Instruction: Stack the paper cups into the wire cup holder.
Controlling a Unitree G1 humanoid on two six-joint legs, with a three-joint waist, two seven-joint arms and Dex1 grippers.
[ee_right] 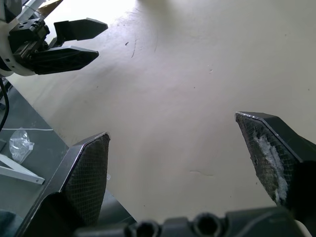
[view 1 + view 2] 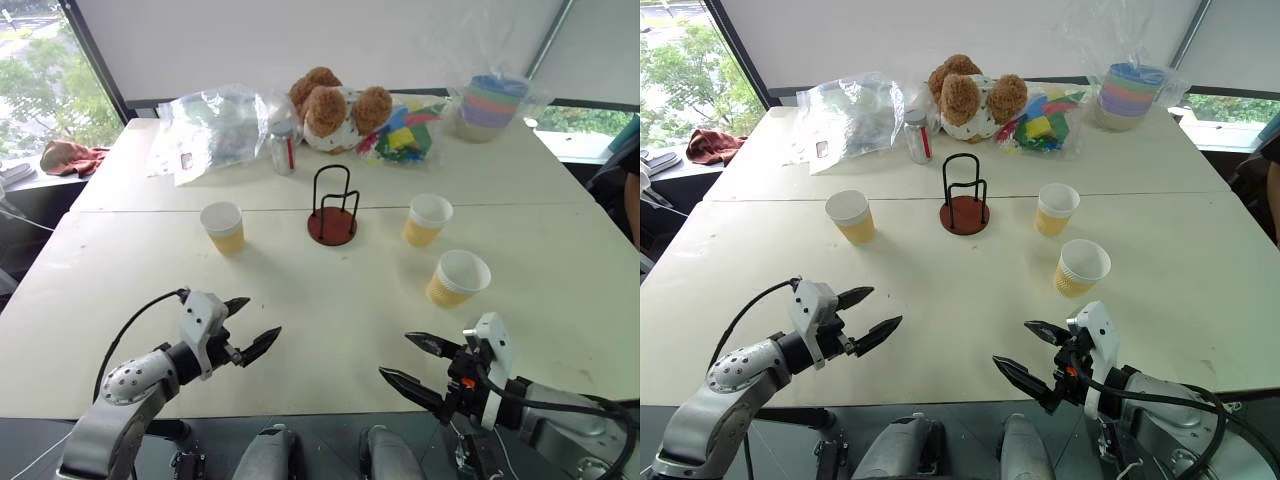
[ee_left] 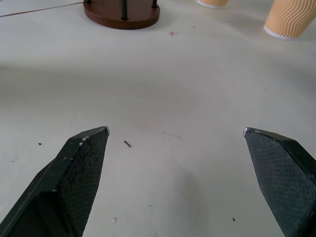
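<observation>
Three paper cups stand upright on the cream table: one [image 2: 223,226] left of the wire cup holder [image 2: 332,207], one [image 2: 428,219] to its right, and one [image 2: 458,277] nearer on the right. The holder, black wire loops on a dark-red disc, stands empty at the table's middle. My left gripper [image 2: 252,324] hovers open over the near left part of the table, nothing between its fingers. Near the front edge on the right, my right gripper [image 2: 415,362] is open and empty too. In the left wrist view the holder's base [image 3: 121,13] and a cup [image 3: 291,19] lie ahead.
Along the far side lie a clear plastic bag [image 2: 213,125], a small bottle [image 2: 284,147], a plush bear [image 2: 330,107], coloured toys [image 2: 405,131] and a bagged stack of pastel bowls [image 2: 491,105]. A red cloth [image 2: 72,157] lies on the sill at left. A table seam [image 2: 150,211] runs across.
</observation>
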